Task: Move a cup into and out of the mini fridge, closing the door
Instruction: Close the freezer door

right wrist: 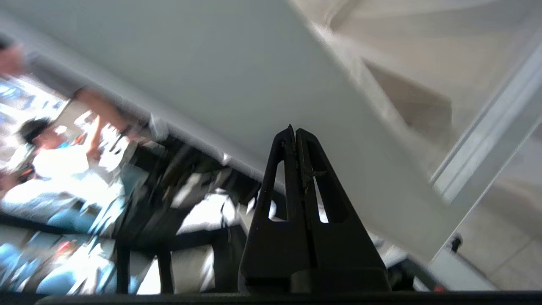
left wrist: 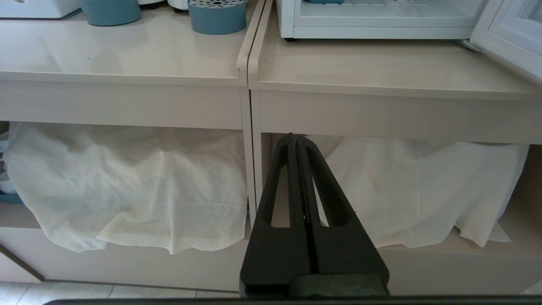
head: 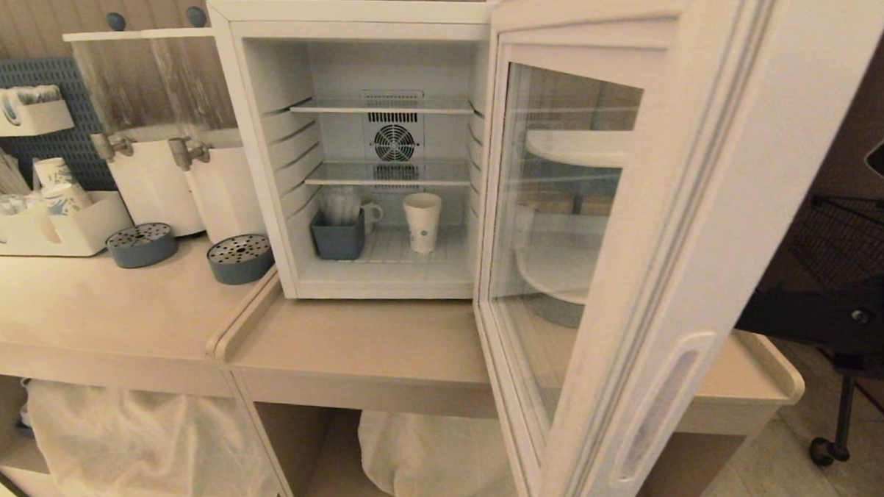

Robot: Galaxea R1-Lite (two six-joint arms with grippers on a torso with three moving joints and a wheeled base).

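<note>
The white mini fridge (head: 257,161) stands open on the counter. Its glass door (head: 677,249) is swung far out toward me. The cup (head: 421,222), white with a blue print, stands upright on the bottom wire shelf inside. Only part of my right gripper shows in the head view. My left gripper (left wrist: 295,137) is shut and empty, hanging low in front of the counter's lower shelf, under the fridge's front edge (left wrist: 381,31). My right gripper (right wrist: 294,130) is shut on nothing and points at a broad pale panel (right wrist: 237,76), apparently the door's outer side.
A blue bin (head: 337,237) with straws and a mug sits beside the cup. Two blue drip trays (head: 240,258), dispensers and a holder of stacked cups (head: 54,183) are on the left. White cloths (left wrist: 127,186) fill the shelf below. A dark wheeled stand (head: 836,328) is right; people (right wrist: 46,169) beyond.
</note>
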